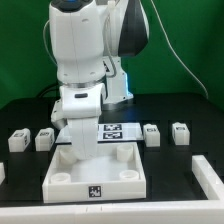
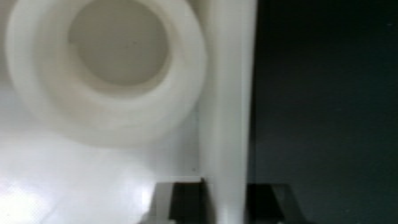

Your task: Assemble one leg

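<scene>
Near to you in the exterior view lies the large flat white square piece [image 1: 97, 172], raised rim upward, with a black-and-white tag on its near wall. It rests on a black table [image 1: 190, 205], and a green backdrop [image 1: 190, 40] closes the scene behind. Beyond the square piece, the marker board [image 1: 116, 130] lies flat on the table just beside the arm's base. A further white part [image 1: 206, 172] is cut off by the exterior view's right edge, and you cannot identify it from this frame. Four legs stand in a row across the table, none of them touched. The first leg [image 1: 18, 140] and second leg [image 1: 44, 138] are toward the exterior view's left. The third leg [image 1: 151, 133] and fourth leg [image 1: 180, 131] are toward its right. Each is a small white squarish block, standing well apart from the arm. The white arm [image 1: 80, 50] folds downward from its base, with its wrist pointing almost straight down. The gripper [image 1: 76, 142] is lowered at the square piece's far corner on the exterior view's left. In the wrist view you see a round corner hole [image 2: 121, 50] of that piece at very close range, and a pale vertical wall runs beside it against the dark table. Two dark fingers [image 2: 183, 205] appear to stand on either side of that wall. The frame is blurred, so you cannot tell whether the gripper [image 2: 228, 205] is clamped on the wall or merely straddles it.
</scene>
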